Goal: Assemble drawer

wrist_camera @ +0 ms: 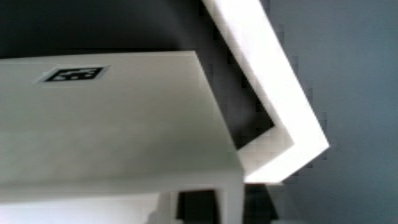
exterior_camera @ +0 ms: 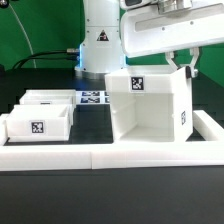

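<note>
Shell (exterior_camera: 150,108) stands on worktop (exterior_camera: 100,195) at the exterior view's right, near tray (exterior_camera: 40,124) well apart at the left; tool (exterior_camera: 182,70) at shell's far right top edge, gripping the wall; advise keeping fingers squarely astride the wall while shifting it.

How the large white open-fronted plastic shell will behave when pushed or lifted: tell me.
Likely stiff: the large white boxy plastic shell has straight flat walls with no sag. Probably light for its size, being hollow and thin-walled. It stands on a broad flat base, so a low push should slide it rather than tip it.
</note>
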Robot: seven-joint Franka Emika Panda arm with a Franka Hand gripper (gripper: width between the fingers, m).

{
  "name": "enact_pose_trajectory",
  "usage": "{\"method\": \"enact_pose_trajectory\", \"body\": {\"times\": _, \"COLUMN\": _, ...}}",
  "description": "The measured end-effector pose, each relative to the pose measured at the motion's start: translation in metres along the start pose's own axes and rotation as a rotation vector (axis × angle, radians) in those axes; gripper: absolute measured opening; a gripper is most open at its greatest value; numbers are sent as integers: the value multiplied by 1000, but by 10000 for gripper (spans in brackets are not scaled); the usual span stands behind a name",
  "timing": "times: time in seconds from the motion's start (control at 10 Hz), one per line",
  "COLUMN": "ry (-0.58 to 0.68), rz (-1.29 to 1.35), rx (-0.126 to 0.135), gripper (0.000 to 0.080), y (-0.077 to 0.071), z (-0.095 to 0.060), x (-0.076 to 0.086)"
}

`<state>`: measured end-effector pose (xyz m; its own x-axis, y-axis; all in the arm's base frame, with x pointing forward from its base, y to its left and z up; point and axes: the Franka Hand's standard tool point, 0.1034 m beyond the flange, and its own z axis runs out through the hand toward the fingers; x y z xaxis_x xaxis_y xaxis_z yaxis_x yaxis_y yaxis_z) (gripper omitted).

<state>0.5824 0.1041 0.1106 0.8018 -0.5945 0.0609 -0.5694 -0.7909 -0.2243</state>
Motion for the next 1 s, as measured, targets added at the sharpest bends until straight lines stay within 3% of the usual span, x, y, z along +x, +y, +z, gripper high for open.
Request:
{"method": "enact_pose_trajectory", "body": {"times": 0.4, "ry": 8, "rz": 240, "rx": 23, "gripper": 46, "y": -13, "z": 2, "x": -1}}
{"method": "enact_pose_trajectory", "body": {"times": 1.0, "ry": -21, "rz": 566, "rx": 49, "gripper": 46, "y": -15, "z": 2, "x": -3}}
